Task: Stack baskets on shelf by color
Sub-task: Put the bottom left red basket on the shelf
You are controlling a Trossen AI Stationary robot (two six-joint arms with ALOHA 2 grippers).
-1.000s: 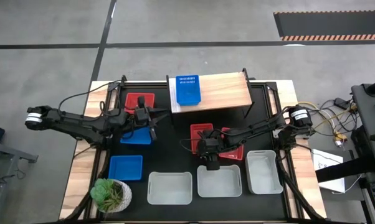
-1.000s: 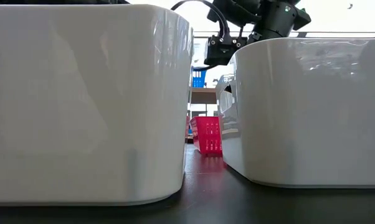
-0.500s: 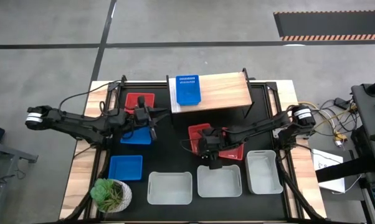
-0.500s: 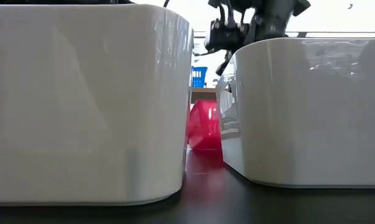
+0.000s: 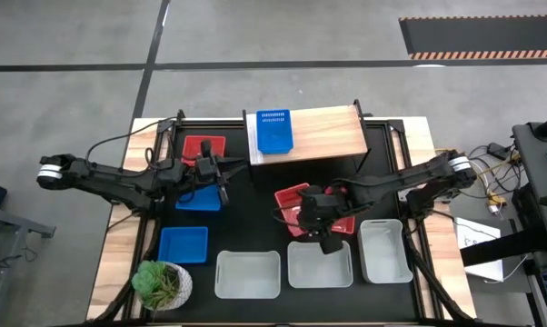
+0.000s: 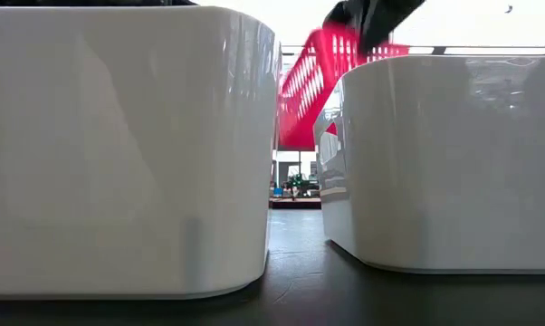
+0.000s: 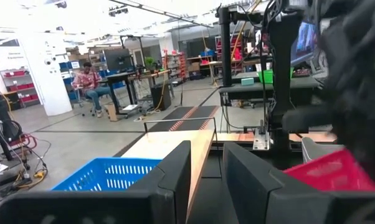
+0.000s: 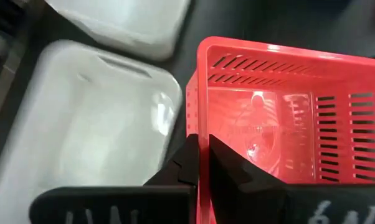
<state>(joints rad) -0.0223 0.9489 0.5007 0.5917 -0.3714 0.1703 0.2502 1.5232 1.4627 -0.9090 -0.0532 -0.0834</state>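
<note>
One blue basket (image 5: 273, 131) is seen on the shelf (image 5: 333, 133). A red basket (image 5: 294, 201) is held lifted, tilted, by the right pincer (image 5: 305, 211), clamped on its rim. The left pincer (image 5: 221, 173), slightly parted, hovers empty; eight baskets are left.

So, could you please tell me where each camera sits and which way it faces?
High: overhead, looking straight down; both arms, shelf show.
Low: tabletop level, between white baskets; lifted red basket above.
Left wrist: past left tool toward blue basket.
Right wrist: right tool pinching red basket's wall.
Shared: the red basket appears in all four.
</note>
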